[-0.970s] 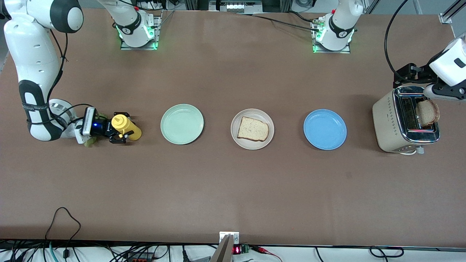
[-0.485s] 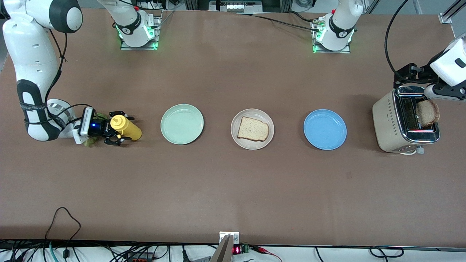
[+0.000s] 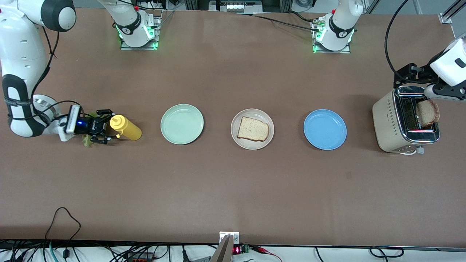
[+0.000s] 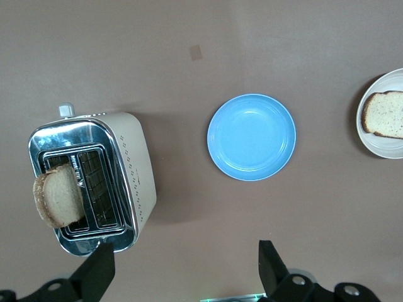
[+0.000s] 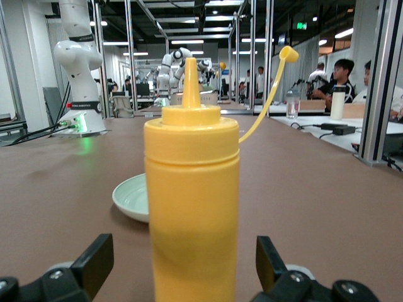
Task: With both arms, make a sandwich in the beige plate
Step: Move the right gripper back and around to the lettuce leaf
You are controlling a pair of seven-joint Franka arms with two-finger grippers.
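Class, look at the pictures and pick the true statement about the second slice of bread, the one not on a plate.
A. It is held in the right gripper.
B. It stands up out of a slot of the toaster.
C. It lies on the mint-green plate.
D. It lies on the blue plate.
B: the second slice pokes up from a slot of the toaster, while the blue plate holds nothing.

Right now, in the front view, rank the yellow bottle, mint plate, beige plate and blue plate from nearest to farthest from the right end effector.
1. Yellow bottle, just beside the right end effector.
2. Mint plate, next along.
3. Beige plate, mid-table.
4. Blue plate, toward the left arm's end.
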